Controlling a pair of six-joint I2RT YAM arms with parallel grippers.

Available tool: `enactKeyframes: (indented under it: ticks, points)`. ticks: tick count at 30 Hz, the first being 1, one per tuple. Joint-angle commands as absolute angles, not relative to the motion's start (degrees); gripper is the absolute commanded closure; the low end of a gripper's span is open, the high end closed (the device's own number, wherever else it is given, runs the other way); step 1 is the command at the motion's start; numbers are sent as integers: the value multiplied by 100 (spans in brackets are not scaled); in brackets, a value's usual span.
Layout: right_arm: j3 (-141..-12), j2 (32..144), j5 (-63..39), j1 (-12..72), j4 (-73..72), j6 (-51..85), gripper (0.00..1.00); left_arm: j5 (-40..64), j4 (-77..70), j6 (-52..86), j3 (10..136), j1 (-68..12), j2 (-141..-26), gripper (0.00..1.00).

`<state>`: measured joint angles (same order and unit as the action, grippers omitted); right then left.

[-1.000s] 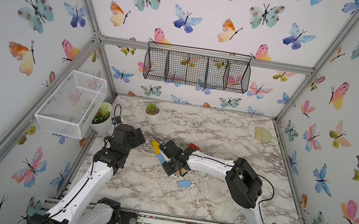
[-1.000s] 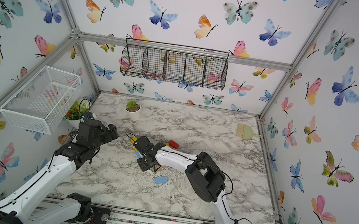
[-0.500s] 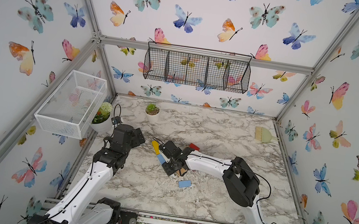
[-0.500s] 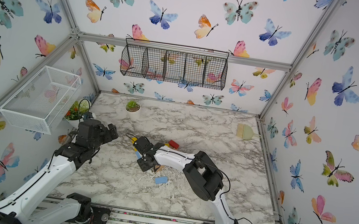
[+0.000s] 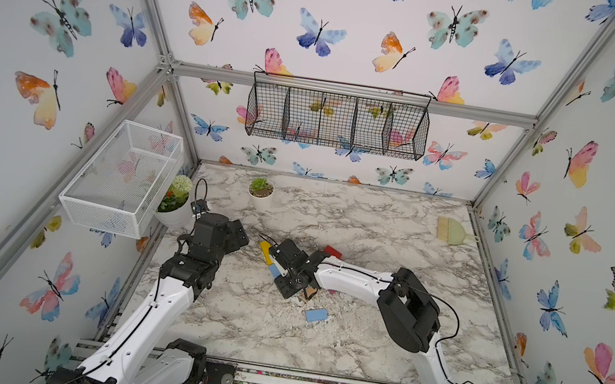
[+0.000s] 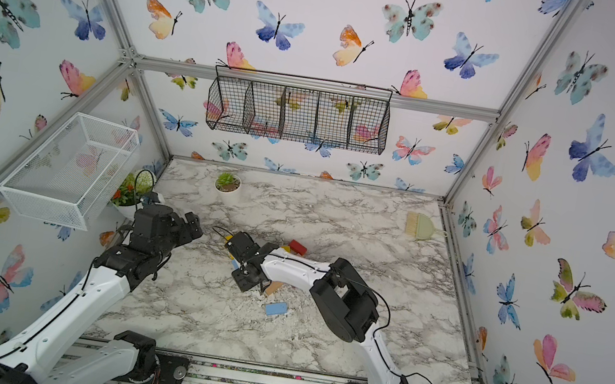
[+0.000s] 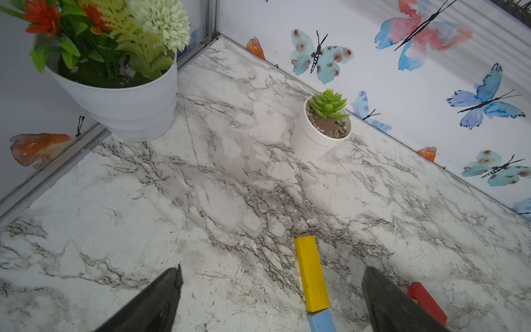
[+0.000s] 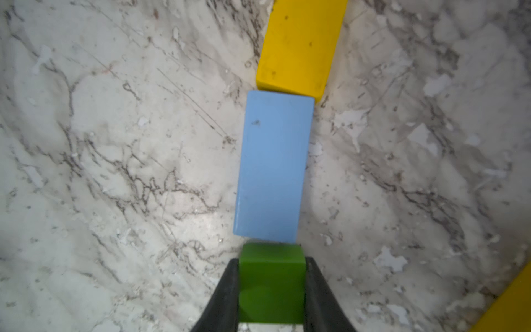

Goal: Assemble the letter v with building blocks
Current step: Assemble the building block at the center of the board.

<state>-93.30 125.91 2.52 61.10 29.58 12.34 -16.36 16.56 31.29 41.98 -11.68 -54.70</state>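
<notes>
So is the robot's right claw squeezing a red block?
No, the right wrist view shows the right gripper clamped on a green cube, not a red block.

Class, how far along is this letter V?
Done: yellow bar and light-blue bar end to end. In hand: green cube, right gripper jaws shut on it, at the light-blue bar's end. Left: second stroke, mostly hidden under the arm; a loose light-blue bar waits.

A: Surroundings, in a top view?
B: I note: black wire basket [image 5: 337,120] upper centre; white mesh basket [image 5: 120,176] centre-left, flower pot [image 5: 175,201] beside it; succulent pot [image 5: 260,193] and green brush [image 5: 452,232] on the marble tabletop [image 5: 375,229].
</notes>
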Motion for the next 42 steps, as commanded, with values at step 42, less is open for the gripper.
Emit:
enactKeyframes:
  ticks: [42]
  points:
    - [-9492, 12905, 103, 6258, 3169, 1161, 76, -1619, 1652, 3085, 4171, -1103, -5371, 2]
